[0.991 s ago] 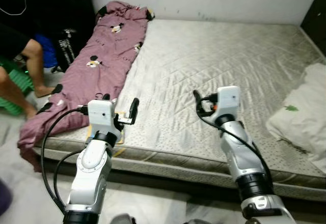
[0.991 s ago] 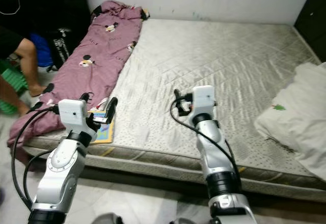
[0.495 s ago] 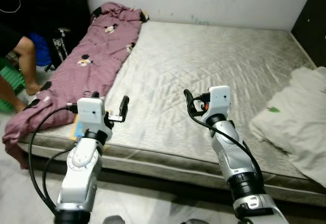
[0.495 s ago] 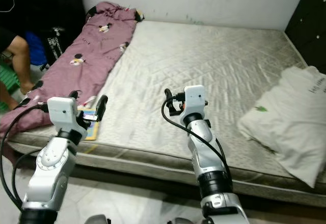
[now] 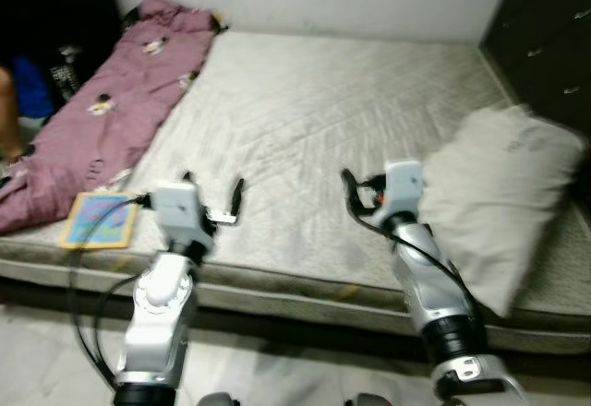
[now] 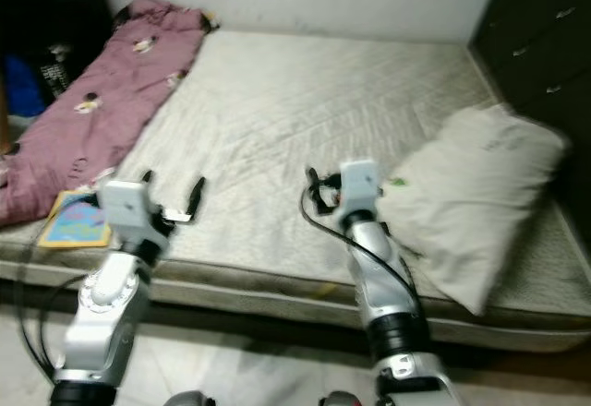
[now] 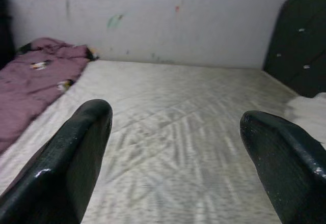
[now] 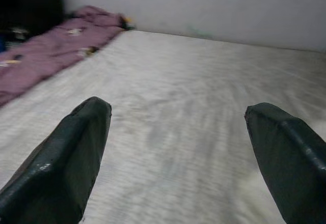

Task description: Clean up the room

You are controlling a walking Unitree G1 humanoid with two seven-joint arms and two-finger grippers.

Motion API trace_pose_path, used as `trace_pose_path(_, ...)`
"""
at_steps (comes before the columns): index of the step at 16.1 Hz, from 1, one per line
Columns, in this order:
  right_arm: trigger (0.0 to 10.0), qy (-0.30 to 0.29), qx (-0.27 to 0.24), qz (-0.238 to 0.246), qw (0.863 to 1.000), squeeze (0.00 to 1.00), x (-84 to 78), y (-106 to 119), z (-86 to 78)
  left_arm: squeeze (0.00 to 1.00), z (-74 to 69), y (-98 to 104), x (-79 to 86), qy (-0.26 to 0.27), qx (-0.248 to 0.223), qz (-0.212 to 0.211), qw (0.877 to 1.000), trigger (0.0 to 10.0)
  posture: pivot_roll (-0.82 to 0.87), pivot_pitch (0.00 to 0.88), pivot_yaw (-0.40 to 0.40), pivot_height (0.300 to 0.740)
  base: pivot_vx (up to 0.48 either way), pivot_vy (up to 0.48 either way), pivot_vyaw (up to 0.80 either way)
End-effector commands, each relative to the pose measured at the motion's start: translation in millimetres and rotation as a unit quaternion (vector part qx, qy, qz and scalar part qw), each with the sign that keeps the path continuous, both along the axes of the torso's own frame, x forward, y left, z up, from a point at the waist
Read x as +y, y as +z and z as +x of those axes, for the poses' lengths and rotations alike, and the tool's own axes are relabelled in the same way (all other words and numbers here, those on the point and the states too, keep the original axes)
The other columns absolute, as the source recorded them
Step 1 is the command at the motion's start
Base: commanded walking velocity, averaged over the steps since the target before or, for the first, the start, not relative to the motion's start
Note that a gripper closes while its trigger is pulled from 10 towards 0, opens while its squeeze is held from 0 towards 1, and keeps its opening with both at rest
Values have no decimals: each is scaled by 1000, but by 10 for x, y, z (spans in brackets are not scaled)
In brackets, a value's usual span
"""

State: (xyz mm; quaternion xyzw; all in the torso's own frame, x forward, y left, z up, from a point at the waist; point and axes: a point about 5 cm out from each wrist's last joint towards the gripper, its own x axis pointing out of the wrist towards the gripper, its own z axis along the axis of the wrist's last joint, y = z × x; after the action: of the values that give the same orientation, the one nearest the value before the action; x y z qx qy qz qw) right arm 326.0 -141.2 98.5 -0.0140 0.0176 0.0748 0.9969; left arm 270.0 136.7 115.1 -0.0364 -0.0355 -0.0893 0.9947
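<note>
Change since earlier frame: the camera has swung toward the robot's right; the whole scene has shifted, so the pillow and the dark cabinet now show more fully, while the person at the left edge has almost left the picture. The things on the bed have not moved.
Bed (image 5: 305,129): a bare grey quilted mattress set against a pale wall, lying across the head views.
Blanket (image 5: 102,120): purple-pink with small cartoon prints, bunched in a long strip along the robot's left edge of the mattress, running from the wall to the near corner.
Book (image 5: 98,220): a flat, colourful, yellow-edged cover lying on the near left corner of the mattress, just beside the blanket's near end.
Pillow (image 6: 471,194): white, lying tilted on the right side of the mattress, its near corner reaching the mattress edge.
Cabinet (image 6: 540,46): dark, standing beside the bed at the right.
Left gripper (image 7: 175,152): held over the near edge of the mattress, near the book; fingers (image 7: 76,152) spread wide apart, holding nothing.
Right gripper (image 8: 178,158): held over the near middle of the mattress, just left of the pillow; fingers (image 8: 66,152) likewise spread wide, holding nothing.
Image quality: the head views are blurred.
</note>
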Motion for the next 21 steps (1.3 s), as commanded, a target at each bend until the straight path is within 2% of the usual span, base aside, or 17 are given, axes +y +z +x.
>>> trace_pose_path(1,10000,9,-8,7,1000,0,79,43,14,0,14,42,88,9,-10,6,1000,10000,16,0,8,740,0,0,0)
trace_pose_path(6,10000,8,-9,8,1000,0,76,36,11,0,7,68,61,-5,-22,3,1000,10000,13,0,9,740,0,0,0)
trace_pose_path(10,10000,7,-8,12,1000,0,71,40,19,0,9,82,57,-7,-25,0,1000,10000,15,0,7,740,259,0,-305)
trace_pose_path(21,10000,5,-10,13,1000,0,69,50,27,0,12,83,64,-7,-28,-1,1000,10000,14,0,8,740,292,0,0)
